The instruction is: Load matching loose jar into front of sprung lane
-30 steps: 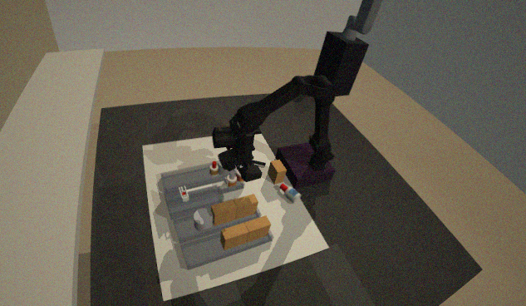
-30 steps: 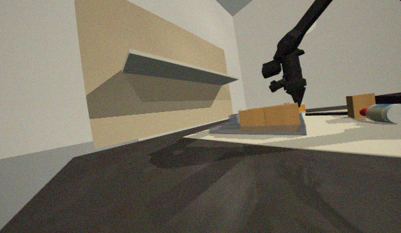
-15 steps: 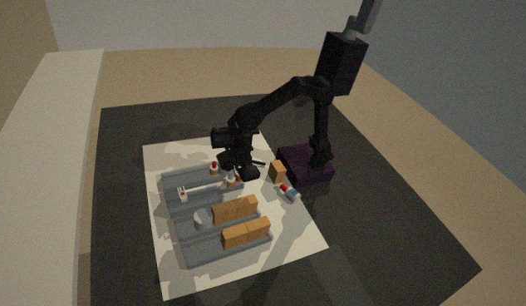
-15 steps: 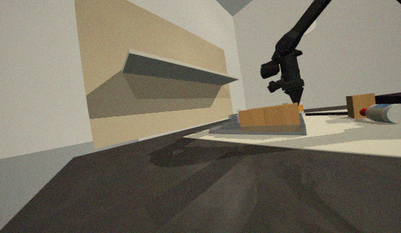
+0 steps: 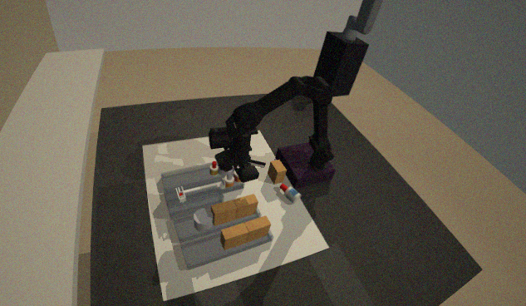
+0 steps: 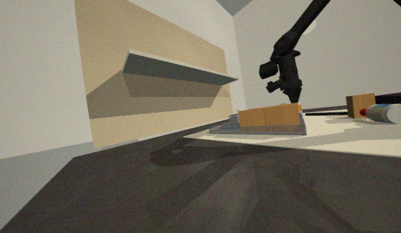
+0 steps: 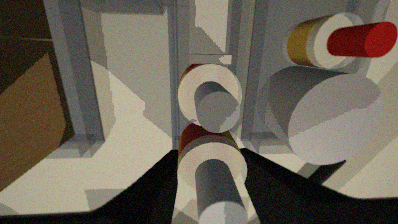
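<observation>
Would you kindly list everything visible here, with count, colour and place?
Lane rack: one, grey, on the pale mat.
Pale mat: one, cream, on the dark table top.
Grey-capped jars: two, white with orange-red bands; one held at the lane front, one just behind it in the lane.
Red-capped jar: one, standing in the rack's far lane.
Blue-banded jar: one, red cap, lying on the mat.
Tan boxes: two pairs in the near lanes, one loose.
Grey cylinders: two, one in a middle lane, one at the front of the far lane.
Wall shelf: one, grey.
Gripper: one, black, shut on the front jar.
</observation>
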`<action>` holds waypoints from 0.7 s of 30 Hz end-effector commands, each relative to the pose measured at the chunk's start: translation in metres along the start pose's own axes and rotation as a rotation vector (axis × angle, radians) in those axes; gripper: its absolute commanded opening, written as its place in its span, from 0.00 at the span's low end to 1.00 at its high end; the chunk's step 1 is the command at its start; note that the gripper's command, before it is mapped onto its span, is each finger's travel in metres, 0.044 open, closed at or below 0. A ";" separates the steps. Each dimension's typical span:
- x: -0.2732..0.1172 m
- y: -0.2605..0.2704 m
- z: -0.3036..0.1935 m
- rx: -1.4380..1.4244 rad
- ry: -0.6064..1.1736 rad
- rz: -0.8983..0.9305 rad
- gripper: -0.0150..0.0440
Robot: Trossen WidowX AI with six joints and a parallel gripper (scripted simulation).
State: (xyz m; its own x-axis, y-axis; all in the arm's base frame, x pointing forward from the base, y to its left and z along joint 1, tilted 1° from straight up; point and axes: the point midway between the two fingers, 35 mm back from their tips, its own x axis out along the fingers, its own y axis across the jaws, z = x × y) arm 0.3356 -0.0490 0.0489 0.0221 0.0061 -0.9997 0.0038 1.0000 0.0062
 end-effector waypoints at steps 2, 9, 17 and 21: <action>-0.006 0.000 0.012 0.001 -0.037 -0.003 0.25; -0.007 0.000 0.014 0.001 -0.037 -0.003 0.25; -0.006 0.000 0.014 0.001 -0.037 -0.003 0.25; -0.006 0.000 0.014 0.001 -0.037 -0.003 0.25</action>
State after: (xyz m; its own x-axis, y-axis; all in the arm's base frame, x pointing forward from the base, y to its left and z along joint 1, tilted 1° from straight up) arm 0.3404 -0.0487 0.0511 0.0256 0.0056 -0.9997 0.0024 1.0000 0.0057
